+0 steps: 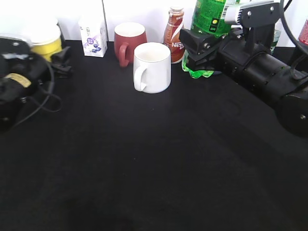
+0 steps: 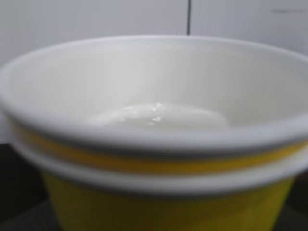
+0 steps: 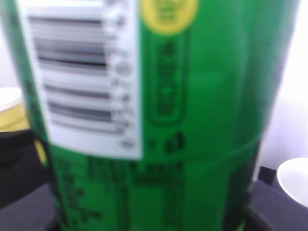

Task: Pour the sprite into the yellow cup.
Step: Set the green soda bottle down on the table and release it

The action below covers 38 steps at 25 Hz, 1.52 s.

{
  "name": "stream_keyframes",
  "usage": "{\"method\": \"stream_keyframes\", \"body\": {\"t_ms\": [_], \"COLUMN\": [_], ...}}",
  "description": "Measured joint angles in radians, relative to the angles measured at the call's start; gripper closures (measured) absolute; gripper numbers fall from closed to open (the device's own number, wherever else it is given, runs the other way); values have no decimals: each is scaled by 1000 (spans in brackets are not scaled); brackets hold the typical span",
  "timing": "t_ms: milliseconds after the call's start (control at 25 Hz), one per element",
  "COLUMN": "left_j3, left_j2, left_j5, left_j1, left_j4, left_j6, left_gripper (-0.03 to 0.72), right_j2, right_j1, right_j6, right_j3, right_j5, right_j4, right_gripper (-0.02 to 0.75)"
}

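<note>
Right gripper [image 1: 196, 54] fingers around the sprite [image 1: 208, 19], grip unconfirmed; left unclear at the yellow cup [image 2: 159, 144]. Confirm both grips next.

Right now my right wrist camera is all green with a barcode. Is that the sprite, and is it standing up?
Observer: Yes. In the exterior view the sprite is upright, with the fingers of the right gripper around it. I can't confirm whether it's gripped or lifted.
Operator: Where's the yellow cup? I only see part of it in the right wrist view.
Observer: It's at the back left. The yellow cup is at the left gripper, but whether it's held is unclear.
Operator: Is anything in between them?
Observer: Yes, a white mug and a red mug stand between the sprite and the cup.
</note>
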Motion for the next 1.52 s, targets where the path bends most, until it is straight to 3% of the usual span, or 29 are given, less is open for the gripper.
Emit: {"method": "stream_keyframes", "body": {"t_ms": [360, 520, 680, 880, 1000, 1120, 1200, 1360, 1520], "left_j3": [-187, -189, -190, -40, 106, 285, 349, 357, 357], "left_j2": [128, 128, 116, 39, -68, -261, -446, -742, -862], "left_j5": [180, 210, 251, 235, 238, 246, 369, 662, 813], "left_j1": [0, 0, 1, 1, 1, -3, -8, -8, -8], "left_j4": [21, 50, 52, 40, -36, -56, -61, -20, -15], "left_j6": [0, 0, -1, -2, 0, 0, 0, 0, 0], "left_gripper": [239, 196, 84, 73, 73, 85, 92, 104, 104], "right_j2": [0, 0, 0, 0, 0, 0, 0, 23, 164], "right_j1": [0, 0, 0, 0, 0, -9, -66, -208, -254], "right_j6": [0, 0, 0, -14, -86, -275, -343, -334, -236], "right_j3": [0, 0, 0, 0, 0, 0, 0, -1, -21], "right_j5": [0, -1, -1, -2, 12, 12, 14, 48, -31], "right_j4": [14, 14, 31, 79, 135, 367, 439, 398, 309], "right_gripper": [310, 311, 311, 311, 311, 311, 311, 311, 311]}}
